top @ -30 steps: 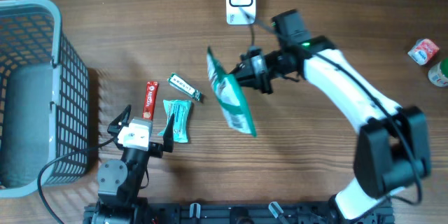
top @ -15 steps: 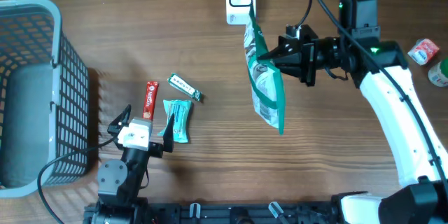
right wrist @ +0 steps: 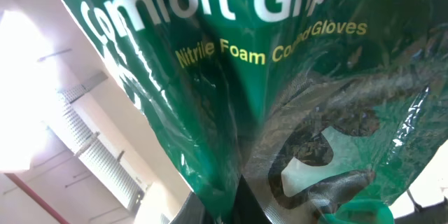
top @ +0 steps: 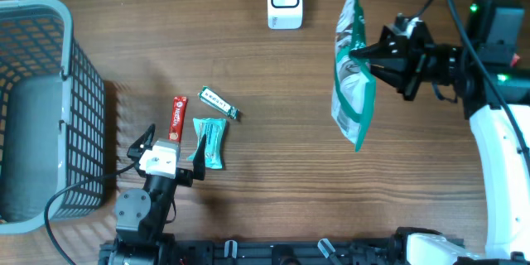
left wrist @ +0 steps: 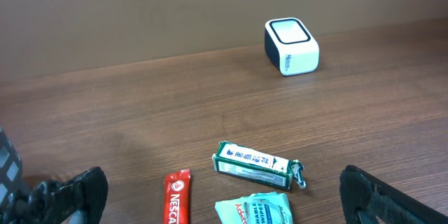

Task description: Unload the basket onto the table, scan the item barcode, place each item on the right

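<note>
overhead, my right end effector (top: 364, 52) is clamped on the green glove packet (top: 349, 74), held off the counter (top: 273, 190) right of the white scanner (top: 284, 0); left wrist, my left end effector (left wrist: 224, 206) stands wide apart; right wrist, the green glove packet fills the view.

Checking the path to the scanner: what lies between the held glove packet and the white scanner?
Nothing: the overhead view shows only bare wooden table between the glove packet, shut in the right hand, and the scanner.

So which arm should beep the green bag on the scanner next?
Right. The right end effector grips the glove bag near the scanner; the left end effector is open, empty.
</note>
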### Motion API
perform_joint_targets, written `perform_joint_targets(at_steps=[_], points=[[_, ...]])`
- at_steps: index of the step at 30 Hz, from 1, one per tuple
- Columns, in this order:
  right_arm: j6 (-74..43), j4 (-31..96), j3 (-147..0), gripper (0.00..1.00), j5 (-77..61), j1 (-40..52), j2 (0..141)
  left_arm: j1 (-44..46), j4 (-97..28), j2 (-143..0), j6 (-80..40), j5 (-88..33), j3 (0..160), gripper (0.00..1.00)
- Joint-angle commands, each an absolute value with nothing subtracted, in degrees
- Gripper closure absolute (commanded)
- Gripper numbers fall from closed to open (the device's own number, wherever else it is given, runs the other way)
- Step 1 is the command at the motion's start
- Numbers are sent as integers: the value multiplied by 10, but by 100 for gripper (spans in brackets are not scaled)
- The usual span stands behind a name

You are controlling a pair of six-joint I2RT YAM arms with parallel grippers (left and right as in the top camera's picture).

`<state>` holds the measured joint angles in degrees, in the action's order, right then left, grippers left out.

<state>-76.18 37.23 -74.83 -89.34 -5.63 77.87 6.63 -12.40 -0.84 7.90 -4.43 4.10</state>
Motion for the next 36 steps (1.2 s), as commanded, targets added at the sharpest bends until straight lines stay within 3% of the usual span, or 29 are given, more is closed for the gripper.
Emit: perform_joint_targets(at_steps=[1,5,13,15,20,25,28,36], points=[[-711,354,-752,96,-926,-72,768,66,-122,-6,86,-49,37,0],[-512,209,-752,96,-786,-57,775,66,-122,-6,86,-49,37,0],[-321,148,-752,96,-216,113,795,66,-122,-6,86,-49,37,0],[-308,102,-752,96,-143,143,817,66,-122,-6,86,-49,37,0],[-317,-27,-809,96,-111,156,973,66,-122,-6,86,-49,37,0],[-330,-10,-1046,96,-110,176,1198,66,-122,-6,86,-49,37,0],[-333,-6,-1168,95,-22,204,1317,66,-122,-6,86,-49,37,0],[-377,0,-1191,96,4,207,1366,66,-122,-6,86,-49,37,0]])
